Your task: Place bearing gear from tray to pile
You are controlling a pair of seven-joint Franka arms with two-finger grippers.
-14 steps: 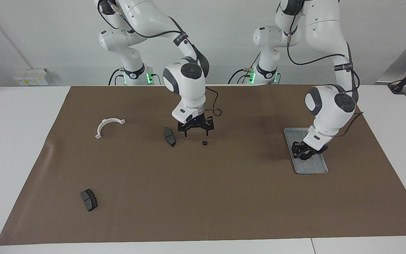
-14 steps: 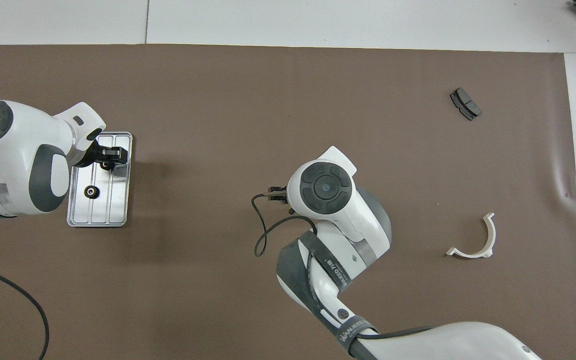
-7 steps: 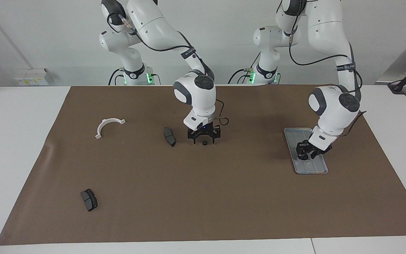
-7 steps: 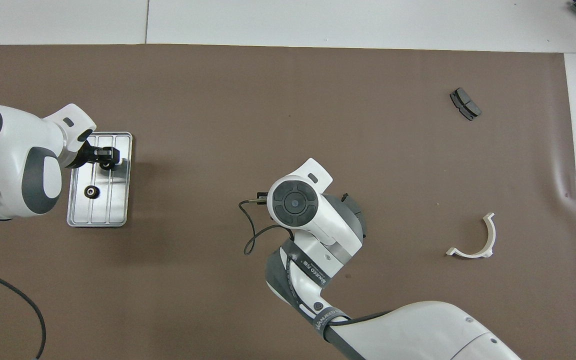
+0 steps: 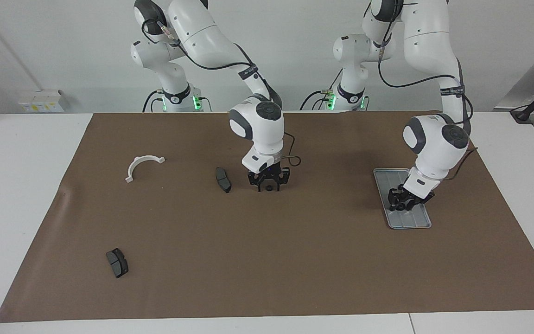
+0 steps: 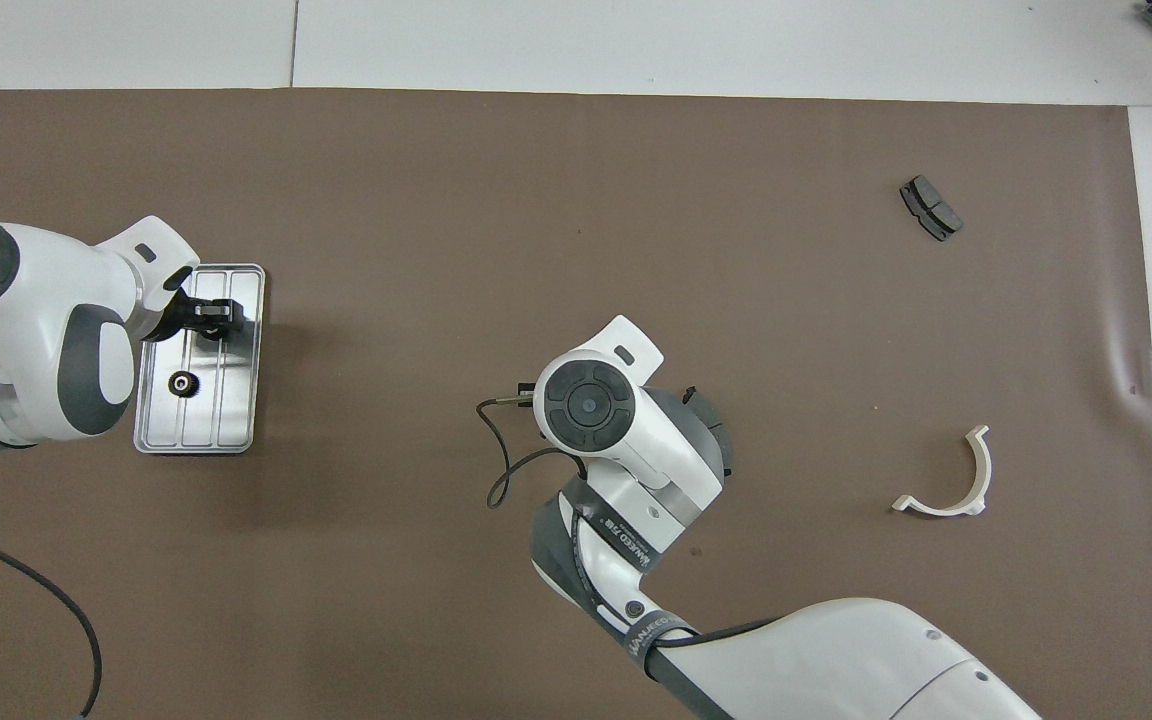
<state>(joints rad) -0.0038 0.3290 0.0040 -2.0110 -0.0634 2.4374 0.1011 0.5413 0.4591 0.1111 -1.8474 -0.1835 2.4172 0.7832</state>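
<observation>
**Right gripper closed on a gear at mid-mat; left gripper low over the tray**

Clock directions are read on the overhead view. The brown mat [image 6: 576,200] covers the table. The right gripper [image 5: 269,186] is down at its centre, fingertips pinched on a small black gear [image 5: 270,188]. The left gripper [image 5: 400,205] hangs low over the tray [image 6: 241,440] at nine o'clock; its grip cannot be told. The white bracket [image 6: 946,480] lies at four o'clock. One brake pad [image 5: 223,180] lies beside the right gripper, the other pad [image 6: 930,207] at two o'clock. A second gear [image 6: 179,382] sits in the tray.

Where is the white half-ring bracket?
The white half-ring bracket lies on the brown mat toward the right arm's end, nearer the robots than both brake pads.
</observation>
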